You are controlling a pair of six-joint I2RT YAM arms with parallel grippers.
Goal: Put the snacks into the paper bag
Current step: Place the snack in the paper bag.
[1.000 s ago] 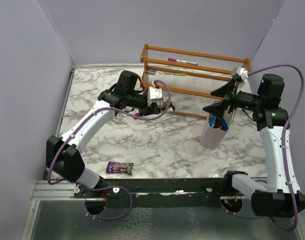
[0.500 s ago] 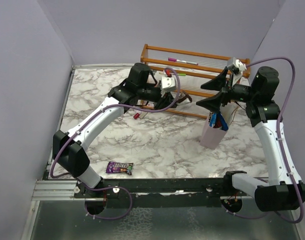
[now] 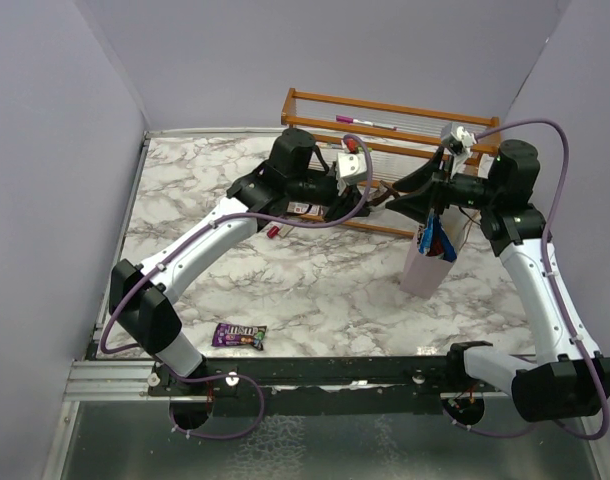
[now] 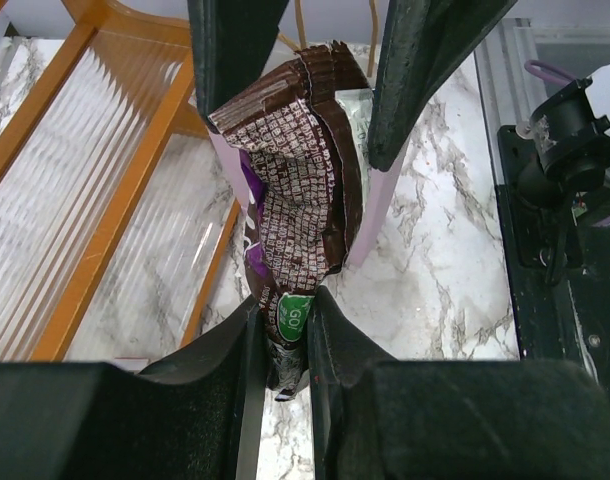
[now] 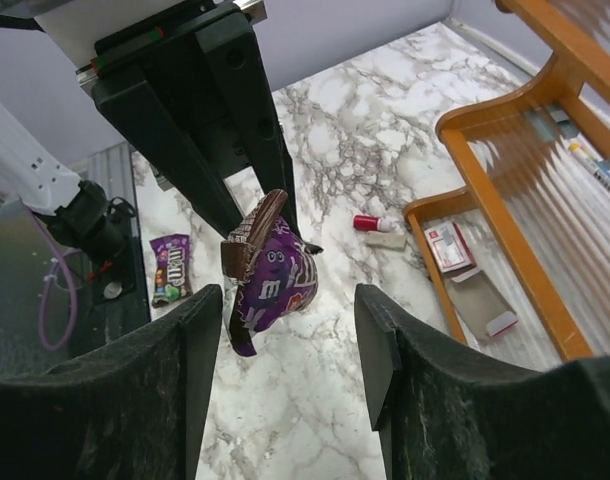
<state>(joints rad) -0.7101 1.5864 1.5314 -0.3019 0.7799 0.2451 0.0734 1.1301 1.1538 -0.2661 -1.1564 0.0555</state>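
The left hand (image 4: 285, 320), clamped on the brown snack (image 4: 305, 180), is pointing it lengthwise between the right hand (image 5: 288, 300)'s parted fingers.

Wooden rack (image 3: 395, 135) w/ clear ribbed shelves at the back of the marble table (image 3: 315, 285), pink marker (image 3: 365, 123) lying on an upper shelf. Tiny red cylinder (image 5: 368, 223) near the rack's foot, small white bit (image 5: 389, 240) right beside it. Red-white card (image 5: 450, 247) and greyish card (image 5: 488, 305) inside the bottom frame, cant read em.

Lilac walls (image 3: 55, 150) enclose a marble table (image 3: 325, 290) with wooden rack (image 3: 385, 106).
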